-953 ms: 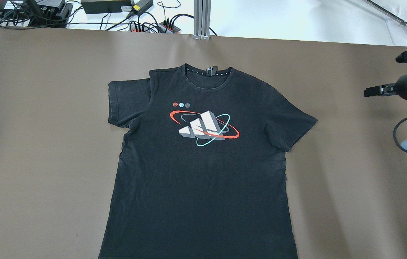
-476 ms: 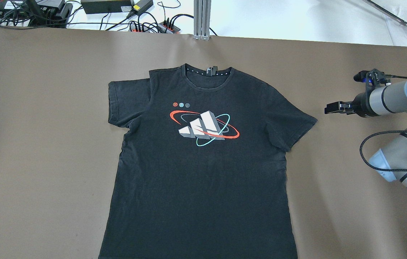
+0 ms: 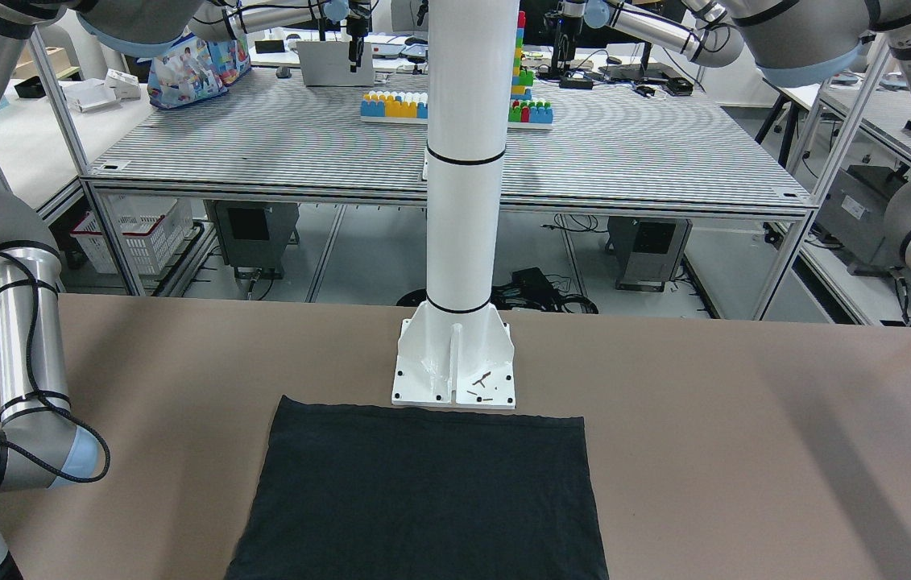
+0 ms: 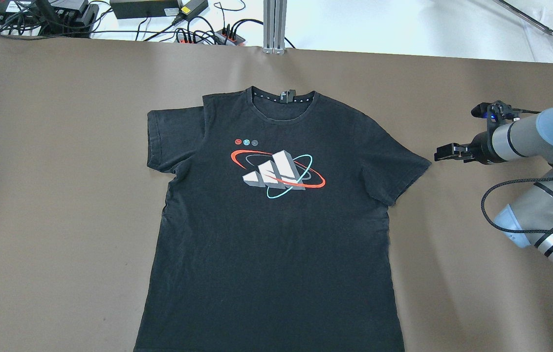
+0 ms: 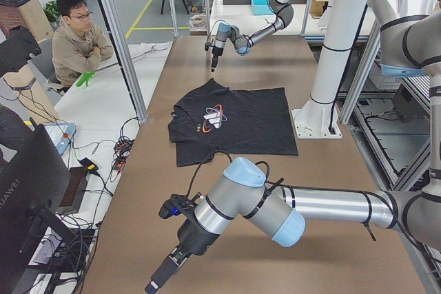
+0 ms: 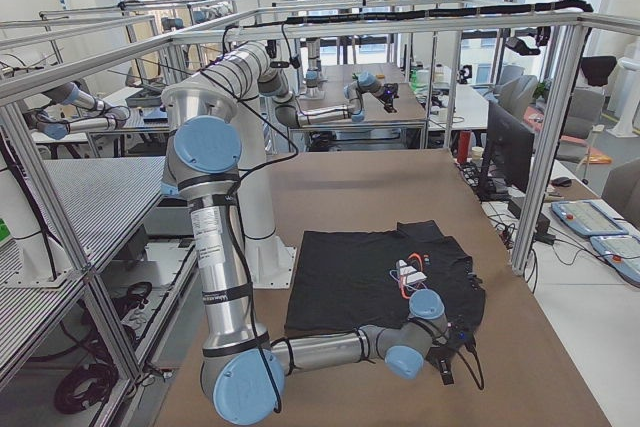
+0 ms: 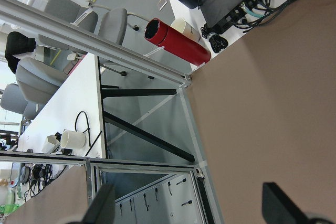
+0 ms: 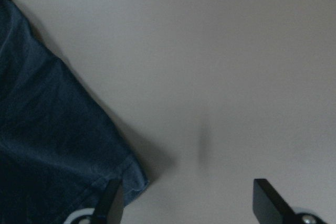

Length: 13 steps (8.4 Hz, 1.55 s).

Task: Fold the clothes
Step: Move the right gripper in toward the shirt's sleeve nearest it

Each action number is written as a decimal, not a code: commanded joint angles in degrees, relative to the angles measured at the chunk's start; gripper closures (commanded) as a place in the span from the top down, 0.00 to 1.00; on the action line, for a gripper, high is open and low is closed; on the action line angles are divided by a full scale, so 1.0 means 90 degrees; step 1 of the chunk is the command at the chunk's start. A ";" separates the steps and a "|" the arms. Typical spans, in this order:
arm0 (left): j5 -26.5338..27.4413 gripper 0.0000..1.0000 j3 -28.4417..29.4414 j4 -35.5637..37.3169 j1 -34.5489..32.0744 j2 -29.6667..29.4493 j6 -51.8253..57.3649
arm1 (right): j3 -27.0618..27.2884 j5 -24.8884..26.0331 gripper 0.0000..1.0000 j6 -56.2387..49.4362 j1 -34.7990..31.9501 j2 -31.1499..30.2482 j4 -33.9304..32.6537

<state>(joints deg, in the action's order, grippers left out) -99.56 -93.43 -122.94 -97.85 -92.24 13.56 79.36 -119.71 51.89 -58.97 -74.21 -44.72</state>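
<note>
At right of frame, right gripper [image 4: 441, 153] (jaws wide) beside shirt [image 4: 276, 244] sleeve [image 4: 398, 168]; we fear a low approach shoves, bunches it.

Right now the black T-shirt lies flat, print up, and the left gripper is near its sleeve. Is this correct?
No. The gripper near the sleeve is the right gripper; the overhead exterior view shows it. The T-shirt does lie flat, print up.
</note>
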 commanded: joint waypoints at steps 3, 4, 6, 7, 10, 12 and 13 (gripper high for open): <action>-0.0177 1.00 -0.0009 -0.0002 -0.0007 0.0034 -0.0032 | -0.0126 0.0019 0.85 0.0035 0.0301 0.0236 -0.0001; -0.0246 1.00 0.0000 -0.0012 -0.0007 0.0034 -0.0032 | -0.0252 0.0010 0.84 0.0026 0.0312 0.0315 -0.0001; -0.0247 1.00 -0.0009 -0.0002 -0.0007 0.0034 -0.0032 | -0.0536 0.0010 0.83 0.0025 0.0332 0.0501 0.0008; -0.0247 1.00 -0.0010 -0.0002 -0.0007 0.0034 -0.0032 | -0.0546 0.0000 0.81 0.0025 0.0332 0.0511 -0.0001; -0.0247 1.00 -0.0019 -0.0002 -0.0007 0.0034 -0.0032 | -0.0527 -0.0010 0.68 0.0035 0.0322 0.0501 0.0018; -0.0247 1.00 -0.0019 -0.0002 -0.0007 0.0034 -0.0032 | -0.0527 -0.0010 0.53 0.0035 0.0322 0.0491 0.0028; -0.0247 1.00 -0.0019 -0.0002 -0.0007 0.0025 -0.0041 | -0.0517 -0.0019 0.40 0.0035 0.0322 0.0491 0.0028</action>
<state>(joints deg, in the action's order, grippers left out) -101.78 -93.60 -122.96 -97.91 -91.94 13.27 74.61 -119.82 52.20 -56.07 -69.73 -44.53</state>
